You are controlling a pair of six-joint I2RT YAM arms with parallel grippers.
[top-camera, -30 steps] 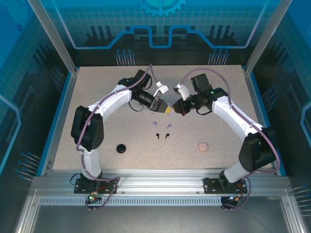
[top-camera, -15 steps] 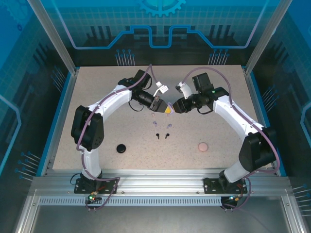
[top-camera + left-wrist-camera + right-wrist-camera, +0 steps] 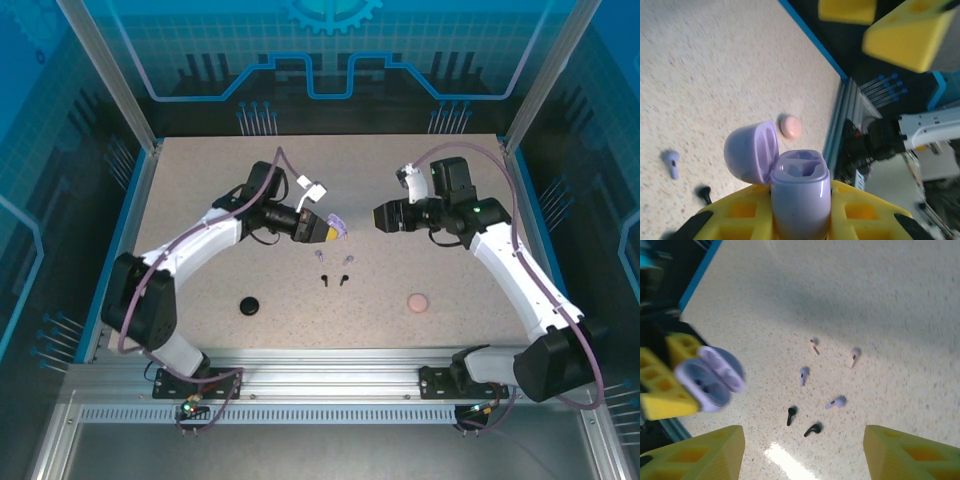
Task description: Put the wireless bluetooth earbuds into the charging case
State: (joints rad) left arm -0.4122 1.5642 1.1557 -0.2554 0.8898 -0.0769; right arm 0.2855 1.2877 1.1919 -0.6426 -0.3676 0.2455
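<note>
The left gripper is clamped on a lavender charging case, its yellow, grid-moulded pads pressing the glossy, rounded body from both sides. The case's domed lid is hinged back, baring two moulded sockets in the top. The case is held in the air above the middle of the table. The right gripper hangs apart from it on the opposite side with jaws spread wide and nothing between its yellow wedge-shaped fingers. Below and between the two grippers the earbuds lie loose on the speckled beige tabletop, tiny stemmed shapes in a scattered cluster: two pale pink ones farthest from the arm bases, two lavender ones in the middle, and two black ones nearest. A smooth, round pink case sits shut nearer the right arm's base, and a round black case lies shut toward the left arm's base, both well apart from the earbuds.
</note>
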